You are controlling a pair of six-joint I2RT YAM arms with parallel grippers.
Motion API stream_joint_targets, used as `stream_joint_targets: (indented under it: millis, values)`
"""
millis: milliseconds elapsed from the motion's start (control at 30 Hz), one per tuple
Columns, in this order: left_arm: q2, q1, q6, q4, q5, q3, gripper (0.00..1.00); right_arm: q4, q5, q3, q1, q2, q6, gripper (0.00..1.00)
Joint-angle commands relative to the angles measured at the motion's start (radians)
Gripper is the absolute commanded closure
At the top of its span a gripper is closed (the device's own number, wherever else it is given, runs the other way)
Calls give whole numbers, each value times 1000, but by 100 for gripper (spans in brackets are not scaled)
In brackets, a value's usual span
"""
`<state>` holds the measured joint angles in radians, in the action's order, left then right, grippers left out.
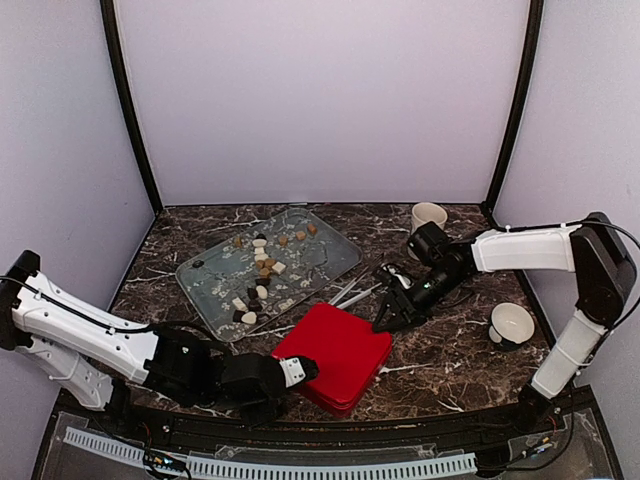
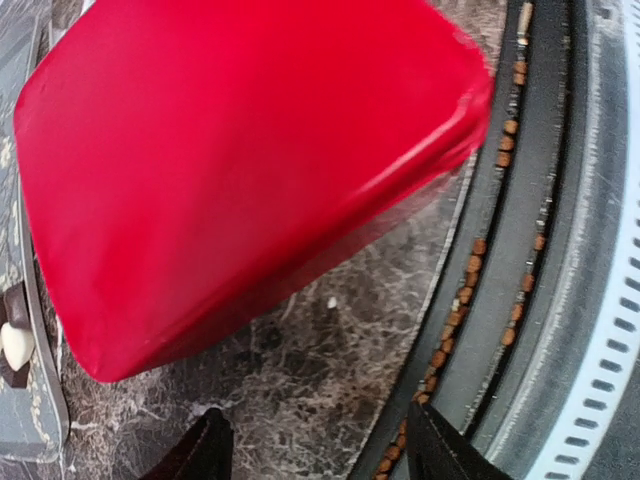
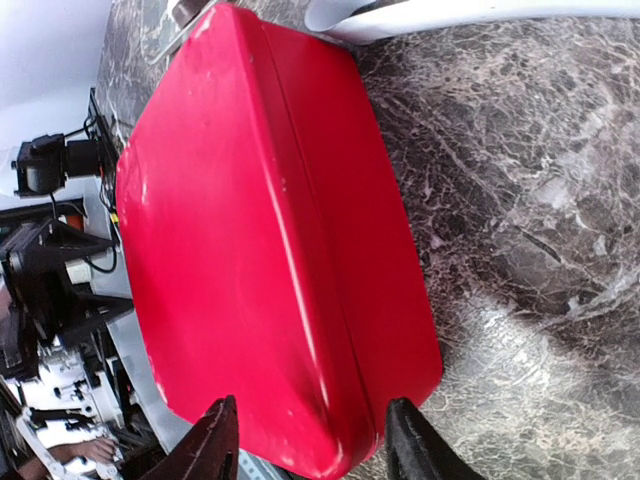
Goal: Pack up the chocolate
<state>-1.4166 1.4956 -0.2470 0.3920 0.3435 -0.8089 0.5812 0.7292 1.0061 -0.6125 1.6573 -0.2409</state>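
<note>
My left gripper [image 2: 320, 458] stands wide open with nothing between its fingers [image 2: 205, 450]. It sits low over the marble table [image 2: 300, 380], just short of the near left side of the red box [image 2: 240, 170], with bare table between fingertips and box. My right gripper [image 3: 312, 445] is about half open and grips nothing. A corner of the box's right side sits in the gap between its two dark fingers [image 3: 215, 440]. I cannot tell from this view whether either one touches the box.

The chocolate [image 1: 262, 262] lies loose on the glass tray [image 1: 330, 250], far and left of the box, as small dark, tan and cream lumps scattered mostly across the tray's middle.

The top camera shows me both arms at once, one on each side of the box. It alone also shows a pale mug [image 1: 428, 214] at the far right and a white cup [image 1: 512, 322] near the right edge. The left wrist camera catches just the tray's edge with one cream lump [image 2: 15, 345] and a dark one beside it. The right wrist camera shows no chocolate, but it does show box, table and my left arm.
</note>
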Motion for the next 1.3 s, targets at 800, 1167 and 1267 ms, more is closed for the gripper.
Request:
stream_joint_targets:
  millis: [800, 1167, 1267]
  values:
    - [-298, 112, 354, -248, 156, -229, 23, 6, -25, -75, -30, -91, -20, 75]
    - [-318, 112, 378, -263, 203, -192, 28, 64, -29, -60, -55, -97, 14, 79]
    - [-301, 112, 379, -271, 196, -171, 28, 93, -48, -39, -38, -98, 24, 59]
